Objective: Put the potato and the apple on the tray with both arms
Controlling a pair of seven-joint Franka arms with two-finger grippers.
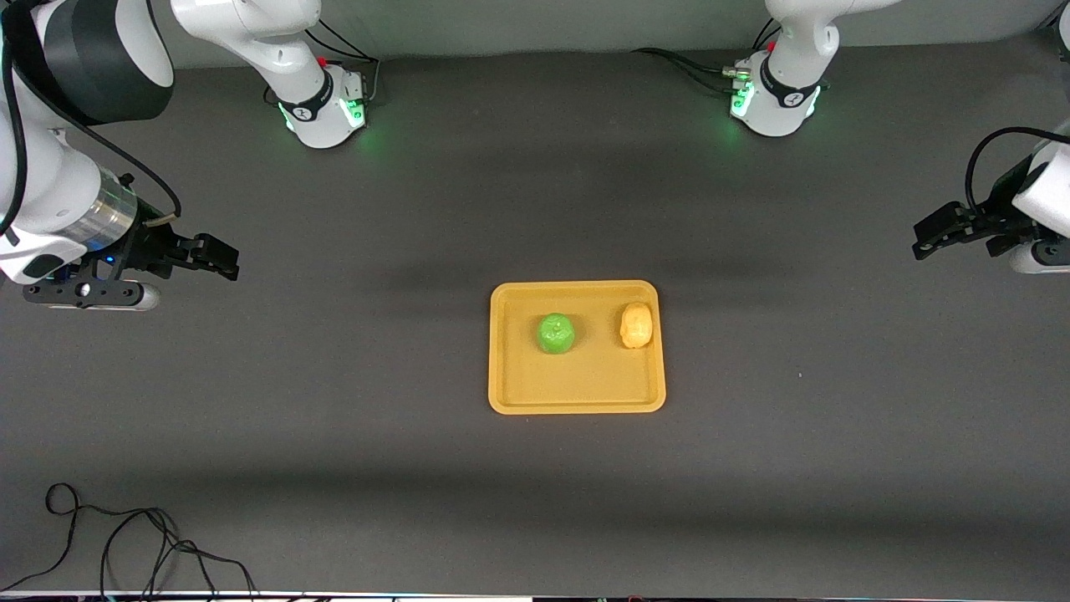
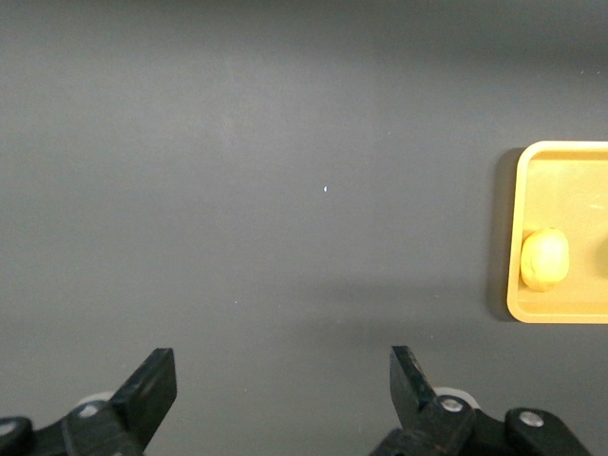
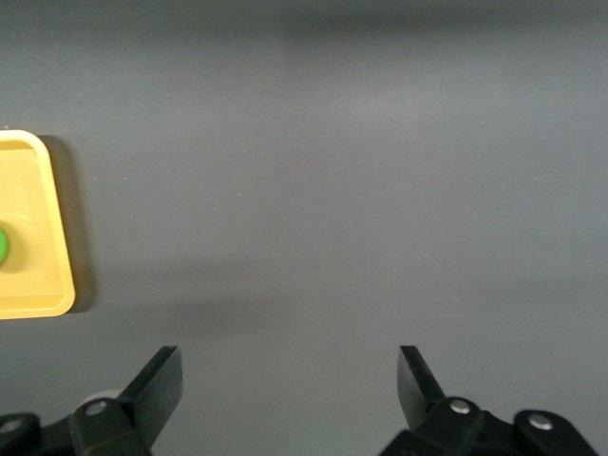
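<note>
The mustard-yellow tray point(image 1: 577, 393) lies at the middle of the table. The green apple point(image 1: 555, 333) sits in it, and the yellow-tan potato point(image 1: 636, 324) lies in it beside the apple, toward the left arm's end. My left gripper point(image 1: 924, 238) is open and empty over the bare table at the left arm's end; its wrist view shows the tray's rim point(image 2: 514, 237) and the potato point(image 2: 544, 258). My right gripper point(image 1: 226, 255) is open and empty over the table at the right arm's end; its wrist view shows a tray corner point(image 3: 43, 294) and a sliver of the apple point(image 3: 3, 245).
Dark grey mat covers the table. The two arm bases point(image 1: 326, 104) point(image 1: 773, 96) stand along the edge farthest from the front camera. A loose black cable point(image 1: 125, 535) lies at the near edge toward the right arm's end.
</note>
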